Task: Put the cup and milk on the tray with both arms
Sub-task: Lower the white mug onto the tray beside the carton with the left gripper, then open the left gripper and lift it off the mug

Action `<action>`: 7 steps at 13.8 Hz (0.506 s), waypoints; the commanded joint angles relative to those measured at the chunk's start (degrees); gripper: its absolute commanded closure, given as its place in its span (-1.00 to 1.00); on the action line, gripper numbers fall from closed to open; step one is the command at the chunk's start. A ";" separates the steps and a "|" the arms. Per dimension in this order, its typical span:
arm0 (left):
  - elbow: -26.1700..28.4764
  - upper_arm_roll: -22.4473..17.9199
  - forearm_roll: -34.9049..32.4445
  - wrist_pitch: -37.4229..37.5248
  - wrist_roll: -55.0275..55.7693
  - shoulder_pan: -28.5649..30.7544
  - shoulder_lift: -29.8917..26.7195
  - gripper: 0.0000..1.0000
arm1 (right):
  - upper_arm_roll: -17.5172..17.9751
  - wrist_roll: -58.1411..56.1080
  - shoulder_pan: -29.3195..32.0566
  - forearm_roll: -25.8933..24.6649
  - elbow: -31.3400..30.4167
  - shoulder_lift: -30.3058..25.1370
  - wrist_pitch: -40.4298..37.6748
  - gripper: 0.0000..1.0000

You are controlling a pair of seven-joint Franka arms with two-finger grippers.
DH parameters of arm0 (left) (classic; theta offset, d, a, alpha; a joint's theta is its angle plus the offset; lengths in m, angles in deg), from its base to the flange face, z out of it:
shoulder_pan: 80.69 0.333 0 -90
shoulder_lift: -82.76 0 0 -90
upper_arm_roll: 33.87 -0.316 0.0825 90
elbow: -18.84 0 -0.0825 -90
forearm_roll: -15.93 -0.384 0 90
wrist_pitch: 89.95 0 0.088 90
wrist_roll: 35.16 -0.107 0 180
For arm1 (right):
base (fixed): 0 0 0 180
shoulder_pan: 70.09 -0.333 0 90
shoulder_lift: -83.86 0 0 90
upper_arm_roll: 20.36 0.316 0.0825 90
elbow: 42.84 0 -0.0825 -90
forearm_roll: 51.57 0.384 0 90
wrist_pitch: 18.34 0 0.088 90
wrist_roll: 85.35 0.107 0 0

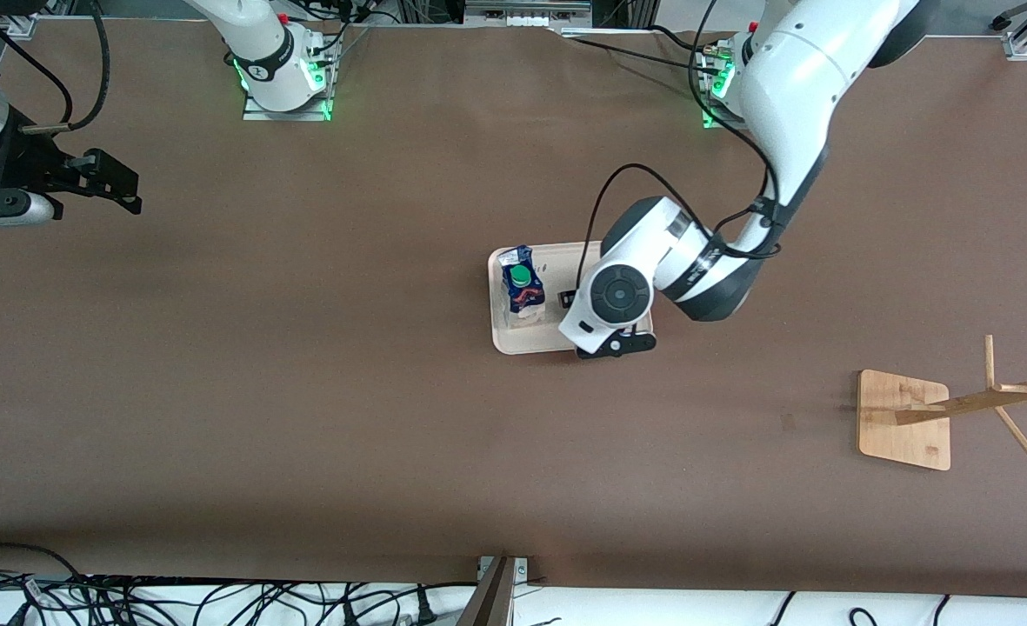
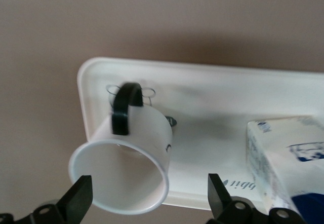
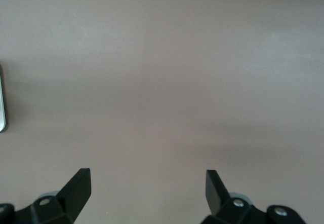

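The cream tray (image 1: 513,341) lies mid-table. The milk (image 1: 522,283) stands upright on it at the end toward the right arm, and it also shows in the left wrist view (image 2: 283,158). The cup (image 2: 126,158) is on the tray (image 2: 212,97) near a corner, with its black handle (image 2: 124,107) pointing away from the gripper. In the front view it is hidden under the left arm's wrist (image 1: 617,296). My left gripper (image 2: 147,186) is open just above the cup's rim, fingers wide on either side. My right gripper (image 1: 117,187) waits, open and empty (image 3: 147,181), over bare table at the right arm's end.
A bamboo rack base (image 1: 904,417) with a slanted pegged post (image 1: 983,400) stands toward the left arm's end, nearer the front camera than the tray. Cables (image 1: 217,600) lie along the table's front edge.
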 commanded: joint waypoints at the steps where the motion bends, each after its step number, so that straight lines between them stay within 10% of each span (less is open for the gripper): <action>1: 0.97 0.46 -0.62 1.41 -0.45 3.48 -7.70 -1.00 | 0.83 0.79 0.84 -0.26 1.28 0.42 -0.67 -1.00; 7: -5.60 0.72 -0.44 4.12 -11.17 9.11 -13.43 -1.00 | 0.83 0.79 0.84 -0.26 1.28 0.42 -0.67 -1.00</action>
